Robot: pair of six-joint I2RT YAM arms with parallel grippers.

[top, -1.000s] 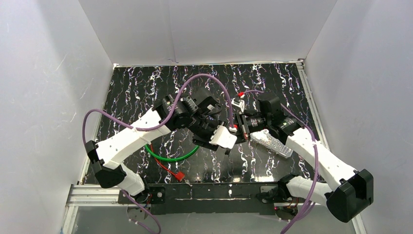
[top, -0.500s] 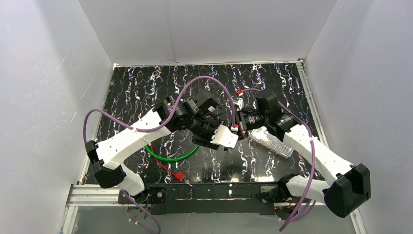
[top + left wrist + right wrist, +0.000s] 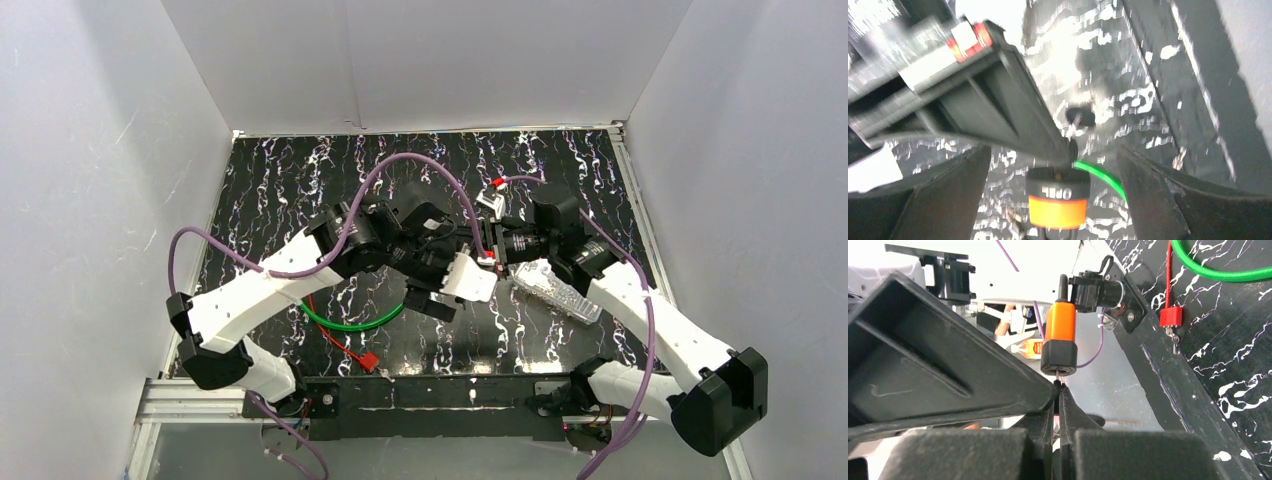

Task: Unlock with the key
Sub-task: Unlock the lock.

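Between the open left gripper's (image 3: 1053, 165) fingers: orange padlock (image 3: 1058, 210). Closed right gripper (image 3: 1058, 390) pinches the inserted key (image 3: 1058, 375); turning it likely comes next.

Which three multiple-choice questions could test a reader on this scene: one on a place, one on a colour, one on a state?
1. Where is the orange lock?
A. between the fingers of the left gripper
B. on the white back wall
C. at the far left corner

2. What colour is the cable loop?
A. blue
B. green
C. yellow

3. How is the left gripper?
A. shut on the lock
B. shut on the cable
C. open

Answers: 1 A, the left wrist view shows it in the gap; 2 B, it is plainly green from above; 3 C, both fingers stand apart from the lock.
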